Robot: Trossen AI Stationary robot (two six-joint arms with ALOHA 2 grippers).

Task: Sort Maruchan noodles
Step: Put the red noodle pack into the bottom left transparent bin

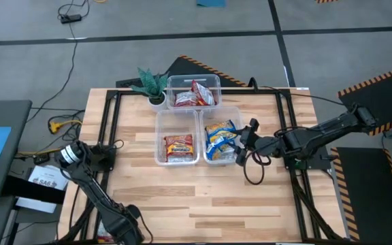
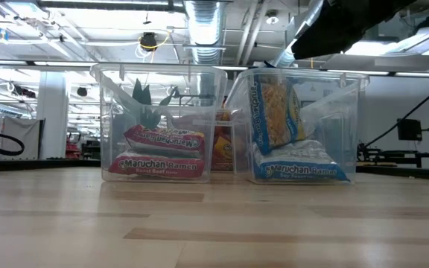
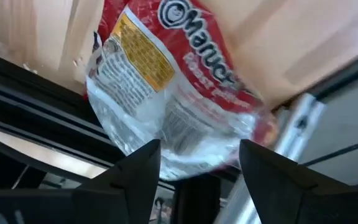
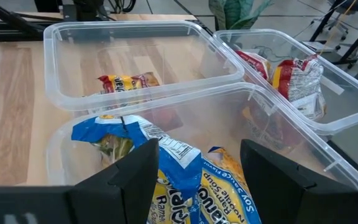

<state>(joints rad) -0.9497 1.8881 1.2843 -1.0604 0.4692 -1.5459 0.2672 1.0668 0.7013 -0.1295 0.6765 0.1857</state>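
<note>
A red-and-silver Maruchan packet (image 3: 173,93) lies flat at the table's near left corner (image 1: 104,237), one end hanging over the edge. My left gripper (image 3: 199,162) points down just above it, open, with a finger on either side of the overhanging end. My right gripper (image 1: 240,139) hovers open over the near right bin (image 1: 221,109), which holds blue-and-yellow packets (image 4: 166,168). The near left bin (image 1: 159,136) holds red-and-yellow packets (image 1: 178,147). Red-and-silver packets (image 1: 194,95) lie in the far bin (image 1: 194,77).
A small green potted plant (image 1: 154,85) stands at the far bin's left. A black frame (image 1: 111,116) runs along the table's left and right sides. A cable loop (image 1: 254,170) lies under my right arm. The wood in front of the bins is bare (image 1: 203,204).
</note>
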